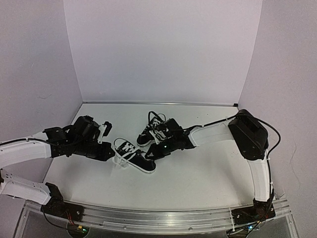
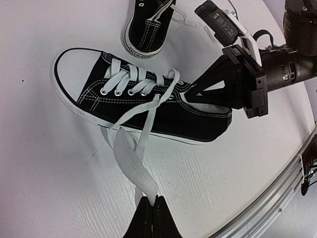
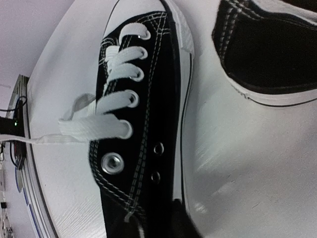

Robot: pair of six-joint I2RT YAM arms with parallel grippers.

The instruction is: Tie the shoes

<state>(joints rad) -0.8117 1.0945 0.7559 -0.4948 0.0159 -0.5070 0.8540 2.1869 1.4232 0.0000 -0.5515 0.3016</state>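
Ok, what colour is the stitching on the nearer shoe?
White stitching, clearest in the right wrist view.

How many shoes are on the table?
2. The near shoe lies between the arms, its lace pinched in the left pincer. The far shoe sits just behind it on the table. None seem hidden.

My top external view sits high behind the arm bases at the near edge of the counter [image 1: 198, 188], looking forward and down to its far edge and both far corners. My left wrist view hangs close above the nearer shoe [image 2: 148, 114], with the near edge's rail crossing its lower right and the right gripper [image 2: 187, 93] opposite. My right wrist view is closest, skimming that shoe's side. All three views share this shoe, and both wrist views share its laces [image 2: 131, 84].
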